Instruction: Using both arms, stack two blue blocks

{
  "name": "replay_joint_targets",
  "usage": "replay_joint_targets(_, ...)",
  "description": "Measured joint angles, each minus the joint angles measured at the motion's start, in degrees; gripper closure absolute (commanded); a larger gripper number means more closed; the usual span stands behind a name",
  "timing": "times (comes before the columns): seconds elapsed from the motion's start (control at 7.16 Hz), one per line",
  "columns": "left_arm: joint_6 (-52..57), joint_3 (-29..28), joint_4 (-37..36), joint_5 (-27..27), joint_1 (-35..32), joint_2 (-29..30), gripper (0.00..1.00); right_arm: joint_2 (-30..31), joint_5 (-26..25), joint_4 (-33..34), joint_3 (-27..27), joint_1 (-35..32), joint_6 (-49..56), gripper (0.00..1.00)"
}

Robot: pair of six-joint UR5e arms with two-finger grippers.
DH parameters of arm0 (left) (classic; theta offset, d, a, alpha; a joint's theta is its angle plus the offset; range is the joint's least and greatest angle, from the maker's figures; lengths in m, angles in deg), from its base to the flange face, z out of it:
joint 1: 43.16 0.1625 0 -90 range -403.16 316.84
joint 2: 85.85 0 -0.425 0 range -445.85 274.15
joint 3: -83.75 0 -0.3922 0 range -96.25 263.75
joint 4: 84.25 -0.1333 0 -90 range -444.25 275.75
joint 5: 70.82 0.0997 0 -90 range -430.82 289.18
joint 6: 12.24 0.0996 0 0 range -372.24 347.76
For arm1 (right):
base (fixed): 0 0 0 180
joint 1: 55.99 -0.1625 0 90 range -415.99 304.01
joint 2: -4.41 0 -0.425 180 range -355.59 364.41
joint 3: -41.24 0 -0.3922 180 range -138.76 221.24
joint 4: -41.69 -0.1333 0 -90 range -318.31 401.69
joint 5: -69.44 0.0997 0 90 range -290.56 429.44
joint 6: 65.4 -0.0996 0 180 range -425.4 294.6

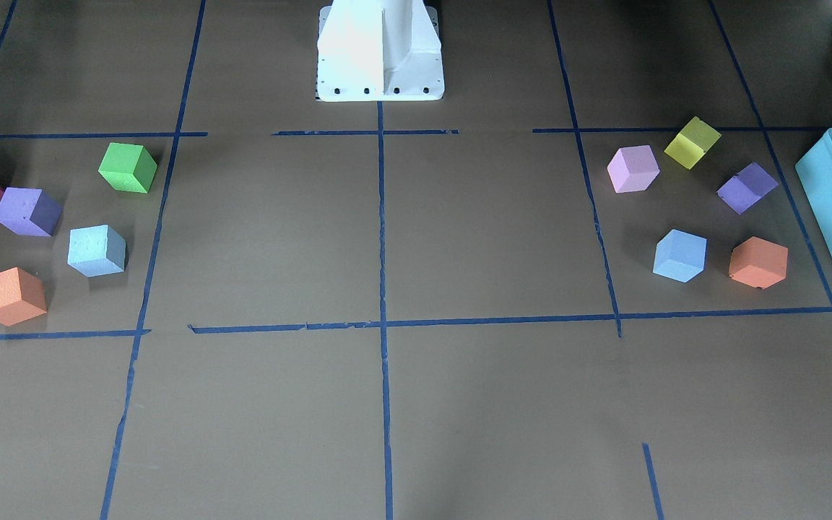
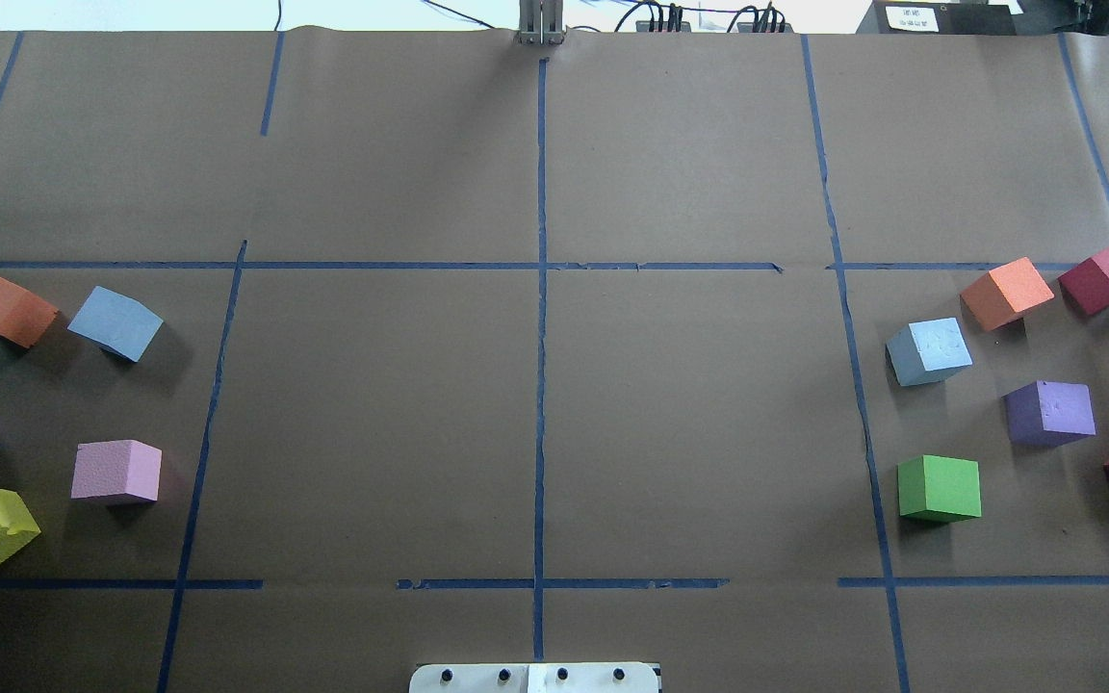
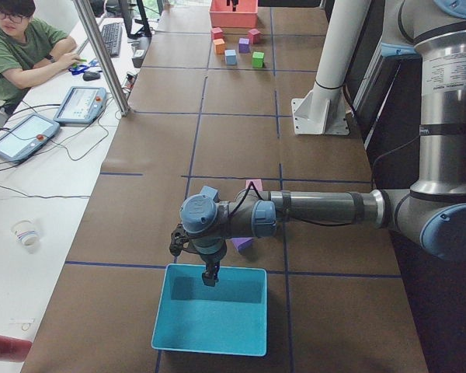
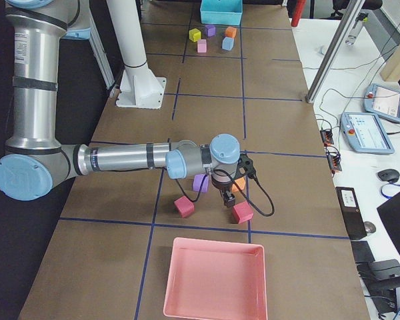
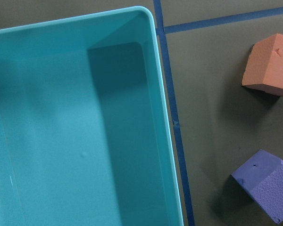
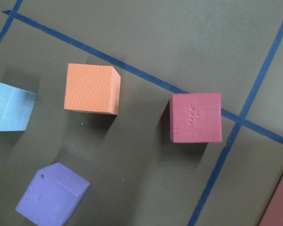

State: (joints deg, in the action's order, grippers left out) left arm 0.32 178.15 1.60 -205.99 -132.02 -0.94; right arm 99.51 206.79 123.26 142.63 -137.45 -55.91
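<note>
Distance favours right claw, seemingly near cyan block; sky-blue block lies farther from left claw. Claw spreads: cannot tell.

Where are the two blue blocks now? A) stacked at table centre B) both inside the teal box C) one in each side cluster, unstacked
C: the sky-blue block lies at the robot's left, the pale blue block at its right, far apart.

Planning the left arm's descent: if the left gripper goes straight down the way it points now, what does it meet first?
Most likely the bare floor of the teal box. The left gripper hangs over it pointing down, near one wall. The exact spot is uncertain.
</note>
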Motion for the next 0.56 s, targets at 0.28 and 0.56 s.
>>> replay_joint_targets(0.28, 0.0, 0.06, -0.06, 0.0, 0.0, -0.03, 0.0, -2.99, -0.22, -1.51, 1.18, 5.2, -12.51, 0.0)
replay_joint_targets(0.56, 0.0, 0.01, -0.07, 0.0, 0.0, -0.06, 0.0, -6.62, -1.68, -1.72, 3.71, 10.51, -26.48, 0.0)
